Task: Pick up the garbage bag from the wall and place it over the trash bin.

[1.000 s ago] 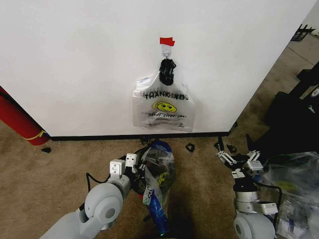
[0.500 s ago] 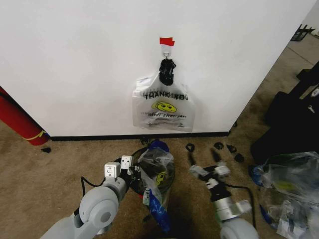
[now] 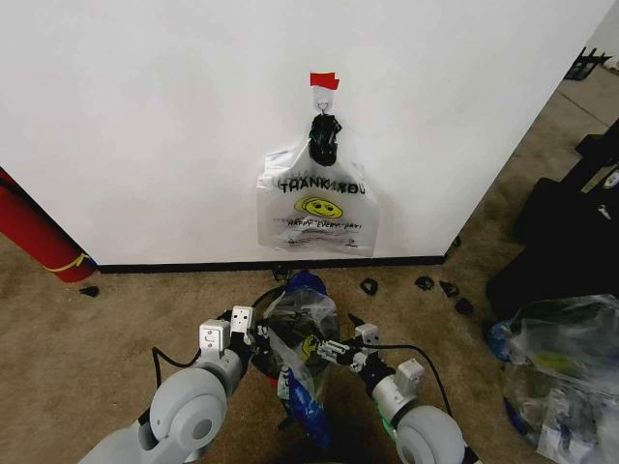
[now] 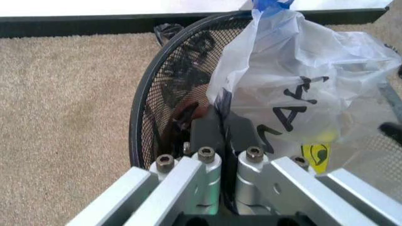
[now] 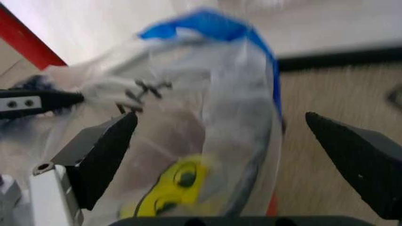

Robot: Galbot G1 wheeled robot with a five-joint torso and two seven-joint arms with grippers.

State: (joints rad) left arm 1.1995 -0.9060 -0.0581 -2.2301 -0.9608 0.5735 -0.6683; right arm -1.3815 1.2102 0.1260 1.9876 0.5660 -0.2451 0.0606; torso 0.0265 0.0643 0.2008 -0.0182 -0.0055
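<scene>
Left claw (image 4: 220, 136) is clamped shut on a fold of the garbage bag (image 3: 302, 333), right at the near rim of the trash bin (image 4: 148, 108). Right claw (image 3: 336, 350) is spread wide just beside the bag's other side, nothing between its fingers yet. One bag's still on the wall (image 3: 145, 116) & this one's bunched up over the bin mouth, not spread round the rim. Pickup looks done; opening & seating it is left, I'd say.
</scene>
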